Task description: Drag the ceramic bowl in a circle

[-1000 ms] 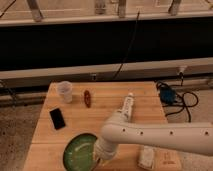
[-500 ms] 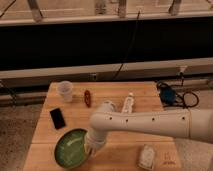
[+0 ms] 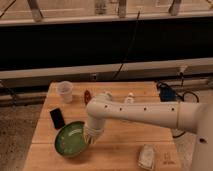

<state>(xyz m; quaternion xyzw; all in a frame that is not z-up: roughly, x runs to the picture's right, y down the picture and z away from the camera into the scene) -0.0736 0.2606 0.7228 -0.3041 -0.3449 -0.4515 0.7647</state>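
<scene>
The ceramic bowl point(image 3: 72, 140), wide, round and glossy green inside, sits on the wooden table point(image 3: 120, 150) at the front left. My white arm reaches in from the right and bends down to it. My gripper point(image 3: 90, 137) is at the bowl's right rim, hidden under the wrist.
A small translucent cup point(image 3: 65, 90) stands at the back left. A black phone point(image 3: 57, 118) lies left of the bowl. A small reddish-brown item point(image 3: 87, 96) and a white bottle point(image 3: 129, 98) lie at the back. A whitish packet point(image 3: 147, 156) lies front right. Cables and a blue object point(image 3: 167, 92) sit at the right edge.
The bowl has moved to the left and slightly back across the table, and my arm's wrist has swung left with it.
</scene>
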